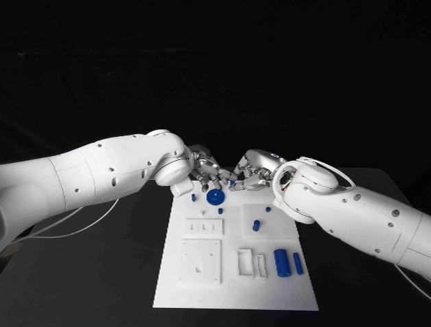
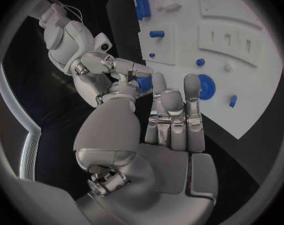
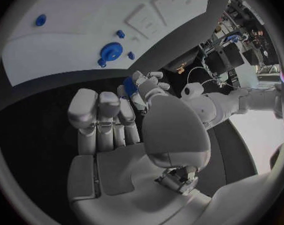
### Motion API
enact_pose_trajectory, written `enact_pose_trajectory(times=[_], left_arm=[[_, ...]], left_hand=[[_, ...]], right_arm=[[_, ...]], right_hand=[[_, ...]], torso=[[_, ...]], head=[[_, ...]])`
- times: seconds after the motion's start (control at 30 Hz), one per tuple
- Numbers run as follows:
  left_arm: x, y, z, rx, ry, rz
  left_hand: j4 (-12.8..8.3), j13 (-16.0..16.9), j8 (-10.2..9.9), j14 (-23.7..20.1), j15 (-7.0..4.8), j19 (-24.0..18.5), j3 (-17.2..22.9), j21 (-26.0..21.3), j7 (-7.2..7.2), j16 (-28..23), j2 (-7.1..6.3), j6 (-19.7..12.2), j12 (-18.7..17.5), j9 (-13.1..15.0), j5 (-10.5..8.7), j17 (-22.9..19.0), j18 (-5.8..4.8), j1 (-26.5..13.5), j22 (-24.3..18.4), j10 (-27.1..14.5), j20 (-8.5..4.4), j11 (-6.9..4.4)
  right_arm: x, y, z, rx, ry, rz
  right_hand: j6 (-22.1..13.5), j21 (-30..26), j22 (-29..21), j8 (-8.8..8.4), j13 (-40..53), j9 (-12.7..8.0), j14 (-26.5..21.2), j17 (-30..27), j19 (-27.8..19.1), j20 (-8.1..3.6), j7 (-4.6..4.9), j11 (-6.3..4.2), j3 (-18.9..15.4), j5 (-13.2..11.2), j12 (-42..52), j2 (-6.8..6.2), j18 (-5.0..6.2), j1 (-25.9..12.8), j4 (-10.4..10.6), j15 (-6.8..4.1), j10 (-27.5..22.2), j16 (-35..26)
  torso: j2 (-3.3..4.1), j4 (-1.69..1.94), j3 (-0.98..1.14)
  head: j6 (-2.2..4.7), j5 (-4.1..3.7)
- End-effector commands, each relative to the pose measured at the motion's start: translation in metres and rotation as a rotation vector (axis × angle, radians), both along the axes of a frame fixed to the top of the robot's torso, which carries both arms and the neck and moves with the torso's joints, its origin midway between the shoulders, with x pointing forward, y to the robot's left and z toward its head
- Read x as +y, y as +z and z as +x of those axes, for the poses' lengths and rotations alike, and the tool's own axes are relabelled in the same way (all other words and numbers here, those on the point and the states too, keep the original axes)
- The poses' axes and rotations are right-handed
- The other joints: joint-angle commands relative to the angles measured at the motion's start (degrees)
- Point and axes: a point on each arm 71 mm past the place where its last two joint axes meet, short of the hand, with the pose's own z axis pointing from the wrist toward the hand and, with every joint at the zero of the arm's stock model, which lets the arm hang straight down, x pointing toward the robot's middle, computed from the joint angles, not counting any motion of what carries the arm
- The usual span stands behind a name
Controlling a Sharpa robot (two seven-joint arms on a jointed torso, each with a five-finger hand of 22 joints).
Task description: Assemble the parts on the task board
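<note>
Both hands meet over the far end of the white task board (image 1: 235, 286). A small blue part (image 1: 231, 182) sits between their fingertips. In the left wrist view the blue part (image 2: 144, 83) is held in my right hand's fingers, with the left hand close to it from the other side. In the right wrist view the same part (image 3: 129, 85) is at the tips of my right hand (image 3: 116, 130) and the left hand (image 3: 151, 82). A blue gear (image 1: 215, 197) lies on the board just below my left hand (image 1: 204, 170) and right hand (image 1: 255, 174).
On the board are a white plate with holes (image 1: 201, 260), a slotted white block (image 1: 204, 227) and a white bracket (image 1: 247, 262). Two blue cylinders (image 1: 281, 262) lie near the right edge, and small blue pegs (image 1: 257, 223) stand mid-board. Cables (image 1: 78, 225) trail at the left.
</note>
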Motion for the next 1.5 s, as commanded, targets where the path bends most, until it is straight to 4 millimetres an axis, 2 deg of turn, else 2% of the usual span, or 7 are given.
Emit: enact_pose_trajectory(times=[0.03, 0.63, 0.8, 0.9, 0.97, 1.27, 1.5], left_arm=[[-0.0043, -0.0011, -0.0017, 0.008, -0.024, 0.011], [-0.0087, -0.0017, -0.0041, 0.018, -0.047, 0.017], [-0.0083, -0.0015, -0.0038, 0.013, -0.042, 0.016], [-0.0081, -0.0011, -0.0033, 0.007, -0.036, 0.013], [-0.0079, -0.001, -0.003, 0.006, -0.034, 0.013], [-0.009, -0.0018, -0.0022, 0.012, -0.036, 0.017], [-0.0096, -0.0053, -0.0019, 0.026, -0.04, 0.025]], left_hand=[[-0.2, 0.1, -0.1, -0.3, -0.11, 0.4, -0.1, -0.7, -0.19, 0.3, 0.09, -0.2, -0.2, -0.1, -0.21, 0.0, -0.55, 0.1, 0.7, 2.2, 0.03, -0.22], [-0.8, 0.1, -0.1, -0.4, -0.12, 0.9, -0.2, -2.4, -0.23, 0.4, 0.67, -0.1, -0.2, -0.3, -0.24, -0.1, -0.63, 0.3, 3.2, 2.3, 0.01, -0.24], [-2.1, 0.1, -0.2, -0.4, -0.18, 1.0, 0.1, -2.9, -0.35, 0.4, 2.38, -0.2, -0.3, -0.4, 1.02, -0.1, -0.66, 1.5, 3.7, 2.2, -0.03, -0.31], [-4.4, 0.0, -0.2, -0.4, -0.23, 1.1, 0.6, -3.3, -0.51, 0.4, 4.87, -0.4, -0.5, -0.6, 2.56, -0.1, -0.72, 3.2, 4.3, 2.2, -0.09, -0.37], [-5.2, -0.1, -0.2, -0.4, -0.24, 1.2, 0.9, -3.4, -0.56, 0.4, 5.61, -0.5, -0.6, -0.7, 3.34, -0.1, -0.73, 3.6, 4.4, 2.2, -0.11, -0.39], [-8.6, -0.2, -0.1, -0.3, -0.28, 1.5, 2.3, -4.3, -0.71, 0.5, 7.65, -0.6, -0.6, -0.6, 4.17, -0.1, -0.8, 3.4, 5.9, 2.3, -0.16, -0.43], [-10.0, -0.3, -0.1, -0.4, -0.27, 1.7, 3.0, -5.2, -0.73, 0.5, 7.92, -0.7, -0.6, -0.3, 5.66, 0.0, -0.83, 2.8, 7.1, 2.2, -0.17, -0.43]], right_arm=[[0.0028, -0.0003, -0.0006, 0.001, 0.013, -0.024], [0.0034, -0.0026, 0.0004, 0.005, 0.012, -0.044], [0.0043, -0.0028, -0.0002, 0.008, 0.017, -0.047], [0.0051, -0.0029, -0.0007, 0.009, 0.021, -0.048], [0.0057, -0.003, -0.0011, 0.01, 0.022, -0.048], [0.0073, -0.0029, -0.002, 0.009, 0.026, -0.046], [0.0077, -0.0026, -0.0022, 0.008, 0.026, -0.045]], right_hand=[[0.4, -0.2, 6.7, 0.37, 0.0, 0.1, 0.1, 0.1, 3.8, -0.32, 0.1, -0.25, 0.2, 0.3, -0.3, -0.24, -0.26, -0.1, 0.0, -0.36, 0.0, -0.2], [0.6, -0.3, 6.7, 0.37, 0.0, 0.2, 0.1, 0.1, 3.8, -0.32, 0.05, -0.28, 0.2, 0.5, -0.3, -0.12, -0.23, -0.1, -0.1, -0.38, -0.1, -0.2], [0.6, -0.3, 6.7, 0.37, 0.0, 0.2, 0.1, 0.1, 3.8, -0.32, 0.03, -0.28, 0.2, 0.5, -0.4, -0.11, -0.23, -0.1, -0.1, -0.38, -0.1, -0.2], [0.6, -0.3, 6.7, 0.37, 0.0, 0.2, 0.1, 0.1, 3.8, -0.32, 0.03, -0.28, 0.2, 0.5, -0.4, -0.11, -0.23, -0.1, -0.1, -0.38, -0.1, -0.2], [0.6, -0.3, 6.7, 0.37, 0.0, 0.2, 0.1, 0.1, 3.8, -0.32, 0.03, -0.28, 0.2, 0.5, -0.4, -0.11, -0.23, -0.1, -0.1, -0.38, -0.1, -0.2], [0.6, -0.3, 6.7, 0.37, 0.0, 0.2, 0.1, 0.1, 3.8, -0.32, 0.03, -0.28, 0.2, 0.5, -0.4, -0.11, -0.23, -0.1, -0.1, -0.38, -0.1, -0.2], [0.6, -0.3, 6.7, 0.37, 0.0, 0.2, 0.1, 0.1, 3.8, -0.32, 0.03, -0.28, 0.2, 0.5, -0.4, -0.11, -0.23, -0.1, -0.1, -0.38, -0.1, -0.2]], torso=[[-0.02, 0.01, 0.01], [0.04, -0.02, 0.06], [0.05, -0.04, 0.03], [0.03, -0.06, 0.02], [0.03, -0.06, 0.03], [0.07, -0.07, 0.04], [0.07, -0.1, 0.05]], head=[[-0.04, 0.05], [-0.03, -0.04], [-0.1, 0.0], [-0.1, -0.03], [-0.12, 0.0], [-0.22, 0.03], [-0.33, -0.02]])
